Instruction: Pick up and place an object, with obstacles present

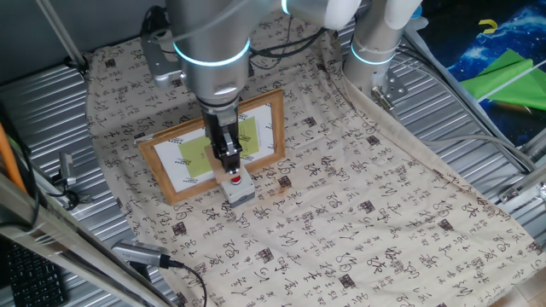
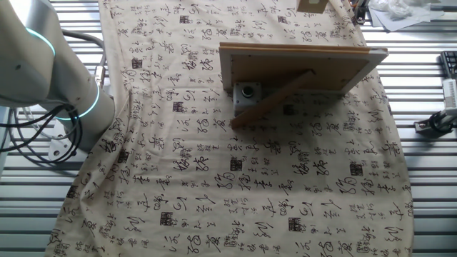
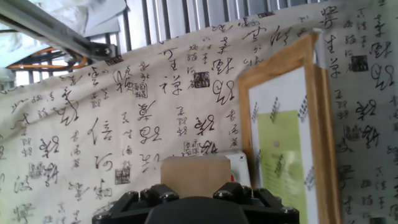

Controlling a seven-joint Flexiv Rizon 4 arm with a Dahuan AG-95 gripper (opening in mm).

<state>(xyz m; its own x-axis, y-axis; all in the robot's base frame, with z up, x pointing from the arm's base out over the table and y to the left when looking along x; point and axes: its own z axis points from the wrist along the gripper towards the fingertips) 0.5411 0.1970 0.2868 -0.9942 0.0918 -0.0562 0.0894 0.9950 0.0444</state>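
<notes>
In the hand view the light-tan wooden cube (image 3: 196, 175) sits right in front of my gripper (image 3: 196, 186), between its jaws, which are shut on it. In one fixed view my gripper (image 1: 229, 162) hangs over the near edge of the picture frame (image 1: 213, 143), just above the grey box with the red button (image 1: 238, 188); the cube is partly hidden there. The hand view shows the frame (image 3: 287, 130) at right and the button box (image 3: 241, 167) partly behind the cube. The other fixed view shows the frame's back (image 2: 300, 68) and the box (image 2: 248, 94); the gripper is out of view there.
The patterned cloth (image 1: 358, 222) covers the table, with ribbed metal around it. The arm's base (image 2: 64, 78) stands at the left in the other fixed view. A tan shape (image 2: 312, 6) is cut off at that view's top edge; I cannot tell what it is.
</notes>
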